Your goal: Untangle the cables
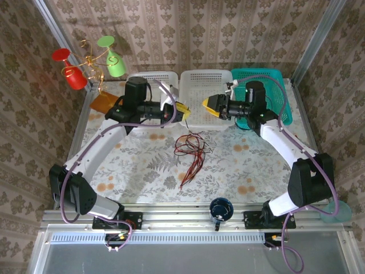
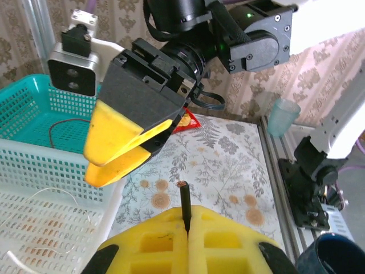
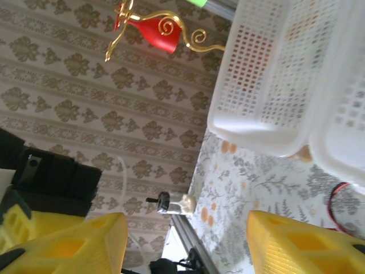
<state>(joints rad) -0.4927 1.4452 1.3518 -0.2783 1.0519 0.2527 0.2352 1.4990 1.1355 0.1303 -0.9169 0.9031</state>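
A tangle of thin red and black cables lies on the floral table in front of the baskets. My left gripper hovers above it, shut on the end of a black cable that sticks up between the closed yellow fingers. My right gripper faces it from the right, over the middle white basket. It is open with nothing between its fingers; in the right wrist view its yellow jaws stand apart. A red cable lies in the teal basket.
Three baskets line the back: left white, middle white, and teal. A dark blue mug sits on the near rail. Red and green plastic glasses on a gold stand stand at the back left. A clear cup is at the right edge.
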